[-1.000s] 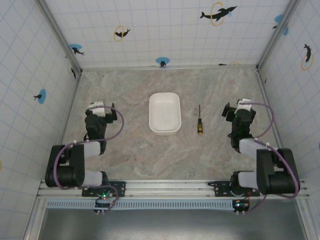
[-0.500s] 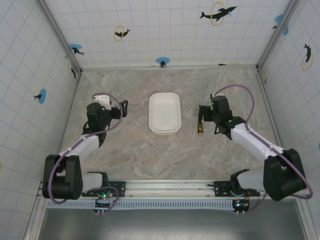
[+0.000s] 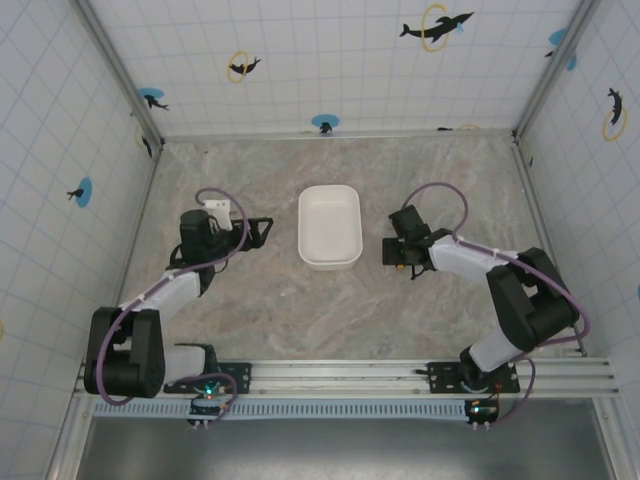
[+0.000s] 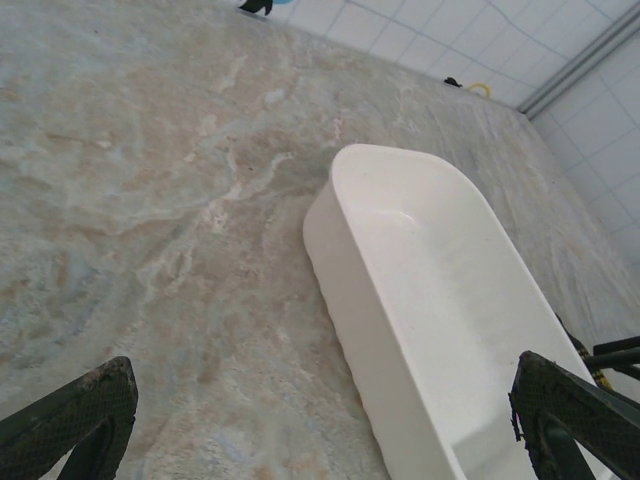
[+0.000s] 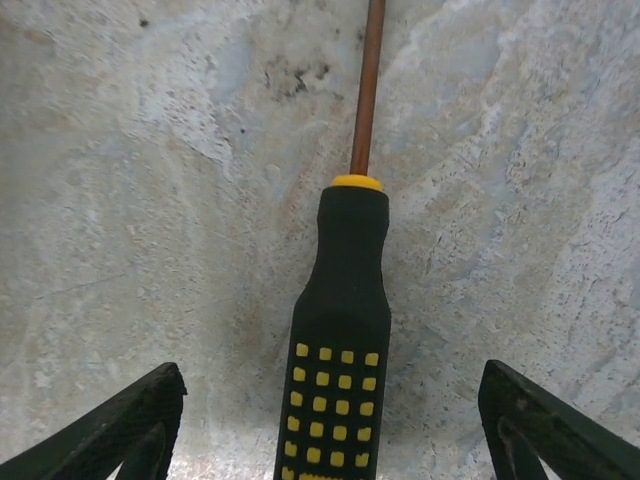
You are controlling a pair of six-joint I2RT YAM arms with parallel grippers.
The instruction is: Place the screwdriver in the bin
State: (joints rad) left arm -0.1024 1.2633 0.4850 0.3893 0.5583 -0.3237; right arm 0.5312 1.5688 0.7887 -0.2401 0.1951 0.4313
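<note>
Both arms have swung inward from where they sat a second ago: the right pincer (image 3: 393, 250) has come down over the spot where the screwdriver lay, and the left pincer (image 3: 262, 228) has reached toward the left side of the bin (image 3: 329, 220). That bin has not shifted.

Seen from the right wrist, the screwdriver (image 5: 340, 330) lies flat on the marbled surface (image 3: 300, 310), just to the right of the bin and apart from it, with its shaft pointing away from the arm bases. The right pincer is spread wide, one finger (image 5: 130, 430) on each side of the black-and-yellow handle, and neither looks to be touching it. The left pincer is also spread wide and holds nothing; from the left wrist the bin's near wall sits between its fingers, with a little of the screwdriver and the other arm peeking past the far rim.

By my reading the step in hand is the grasp, with the approach about done. Next the right pincer would need to settle low enough to catch the handle, close squarely across it, lift clear of the rim, carry left and release over the empty bin
</note>
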